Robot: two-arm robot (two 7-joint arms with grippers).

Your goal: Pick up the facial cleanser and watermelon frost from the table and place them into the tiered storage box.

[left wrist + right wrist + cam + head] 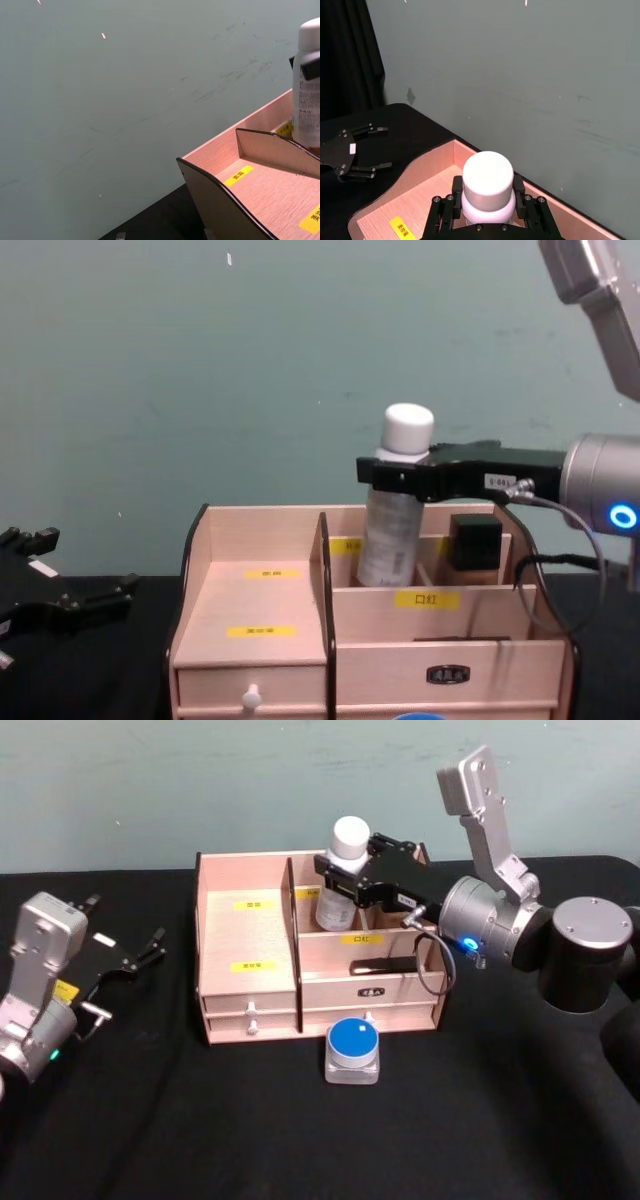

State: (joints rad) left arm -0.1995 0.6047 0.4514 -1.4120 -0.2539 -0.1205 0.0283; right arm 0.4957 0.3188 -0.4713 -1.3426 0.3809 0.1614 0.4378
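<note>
Pinching the white-capped bottle (349, 838) by its neck, the right hand (340, 885) holds it over the box's (330, 985) rear compartment. The blue-lidded jar (352, 1048) sits on the table (150, 1120) in front, nearer this arm than the spread left hand (128, 920). Left wrist view: bottle print unreadable. Right wrist view: grip sits below the cap. Chest view: bottle near-upright, base below the rim; a yellow label (427, 599) reads 口红.

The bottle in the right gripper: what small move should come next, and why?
Probably lower it a little, straight down. The right gripper is shut on the bottle just under its cap, and the bottle's lower part is already inside the rear compartment of the wooden box; whether it touches the floor there is hidden. The left gripper sits open at the left.
</note>
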